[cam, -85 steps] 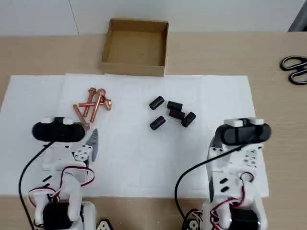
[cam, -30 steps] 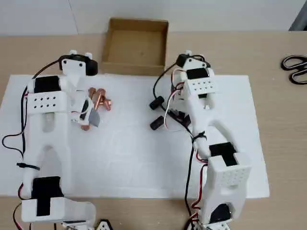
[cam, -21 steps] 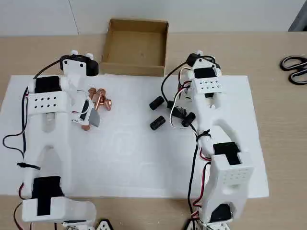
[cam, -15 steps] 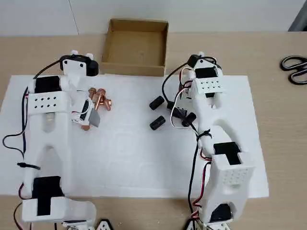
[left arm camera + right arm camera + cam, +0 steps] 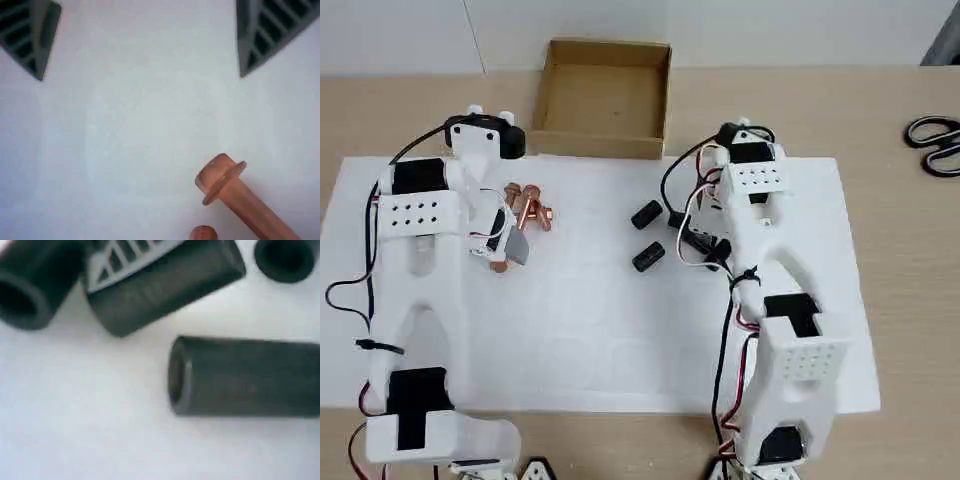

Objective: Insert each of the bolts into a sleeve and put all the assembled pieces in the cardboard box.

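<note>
Bolts and sleeves lie on the white sheet, with a gripper over each group.
One bolt lies near the left gripper's wide-spread jaws, not between their tips. Four sleeves crowd the right gripper; its jaws' state cannot be told. The high view adds the cardboard box beyond both.

1. A sheet lies on the surface.
2. The box sits behind the sheet, touching its far edge.
3. The bolts lie on the sheet's left part, with the sleeves to their right, near the middle.
4. The scissors lie far right, off the sheet.
</note>
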Controlling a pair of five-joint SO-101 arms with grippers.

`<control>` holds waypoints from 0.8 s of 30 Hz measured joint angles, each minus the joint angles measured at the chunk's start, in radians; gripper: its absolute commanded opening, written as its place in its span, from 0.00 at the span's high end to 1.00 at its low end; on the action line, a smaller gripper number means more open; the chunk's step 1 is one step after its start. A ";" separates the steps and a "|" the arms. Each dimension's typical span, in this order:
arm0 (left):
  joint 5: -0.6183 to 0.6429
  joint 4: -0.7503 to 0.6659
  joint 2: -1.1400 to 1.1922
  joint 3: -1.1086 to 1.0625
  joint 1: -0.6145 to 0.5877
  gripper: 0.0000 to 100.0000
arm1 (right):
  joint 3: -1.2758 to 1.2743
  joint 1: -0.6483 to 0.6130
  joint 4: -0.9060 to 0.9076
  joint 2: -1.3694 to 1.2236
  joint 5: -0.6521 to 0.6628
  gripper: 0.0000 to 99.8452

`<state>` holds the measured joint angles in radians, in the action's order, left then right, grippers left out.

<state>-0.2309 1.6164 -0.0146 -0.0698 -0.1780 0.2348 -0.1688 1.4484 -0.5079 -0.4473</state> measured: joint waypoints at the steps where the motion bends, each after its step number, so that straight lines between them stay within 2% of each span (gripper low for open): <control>1: 0.000 0.000 0.000 0.000 0.000 0.76 | 0.009 0.000 0.002 -0.014 0.000 0.79; 3: 0.000 0.000 0.000 0.000 0.000 0.76 | 0.009 0.000 0.002 -0.025 0.000 0.81; 10: 0.000 0.000 0.000 0.000 0.000 0.76 | -0.002 0.003 0.003 -0.048 0.000 0.99; 17: 0.000 0.000 0.000 0.000 0.000 0.76 | 0.009 0.012 0.014 -0.052 0.041 1.00; 24: 0.000 0.000 0.000 0.000 0.000 0.76 | 0.150 0.044 0.186 -0.072 0.224 1.00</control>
<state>-0.2309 1.6164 -0.0146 -0.0698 -0.1780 0.3851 -0.1243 1.6341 -0.5800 -0.2232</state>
